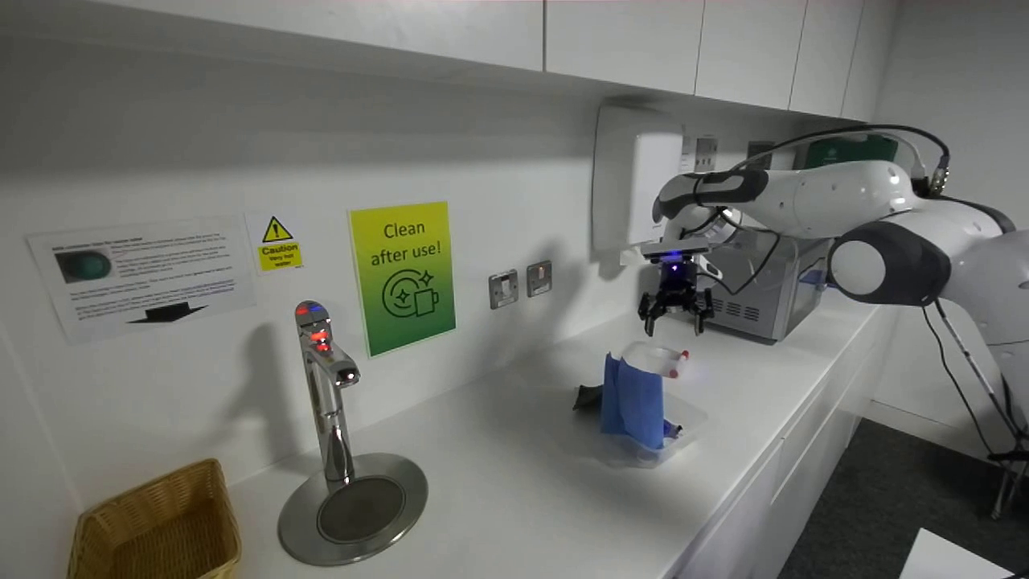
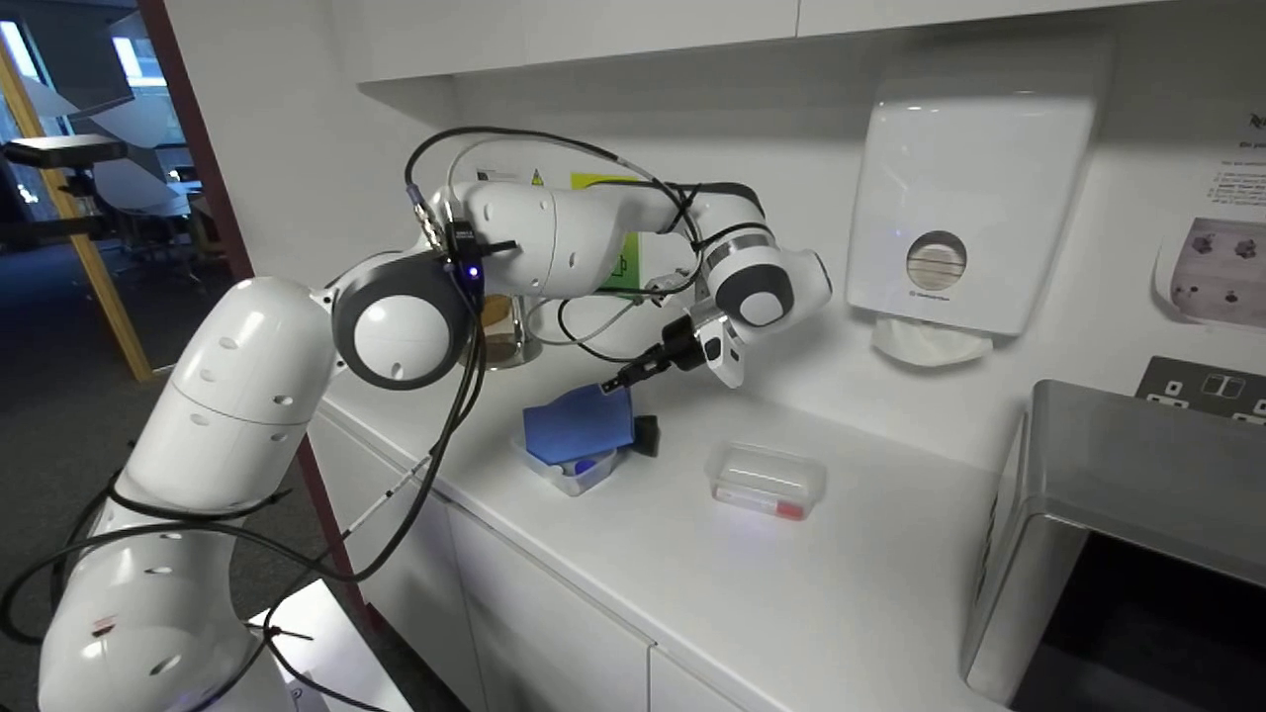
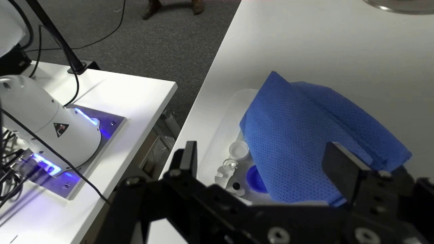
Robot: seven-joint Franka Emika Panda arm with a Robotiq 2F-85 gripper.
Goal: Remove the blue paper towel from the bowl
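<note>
Tool (image 1: pixel 674 325) spread nr blue towel (image 3: pixel 291 142) (gap unclear), its tub (image 2: pixel 582 483) by counter edge (image 3: pixel 219 59) w/ room twd clear box (image 2: pixel 771 463).

1. Arm (image 1: pixel 852 197): glossy white, rounded links; dark grey collars (image 1: pixel 912 261).
2. Gripper (image 1: pixel 674 325): black, angular; exposed screws (image 3: pixel 278 234).
3. Cables (image 2: pixel 478 351): black and white, tied along arm.
4. Base (image 3: pixel 35 108): white; blue light strips (image 3: pixel 86 116), triangular label (image 3: pixel 61 129).

In both exterior views you get a dim, greyish wall (image 1: pixel 498 145), shaded beneath the cabinets (image 1: pixel 627 40); in an exterior view the tap (image 1: pixel 321 386) casts a soft shadow on it. Your wrist view shows the pincer (image 3: pixel 260 157) dark and slightly soft against the pale table (image 3: pixel 305 40), with blue lights (image 3: pixel 47 165) glaring at the robot's base (image 3: pixel 64 128).
</note>
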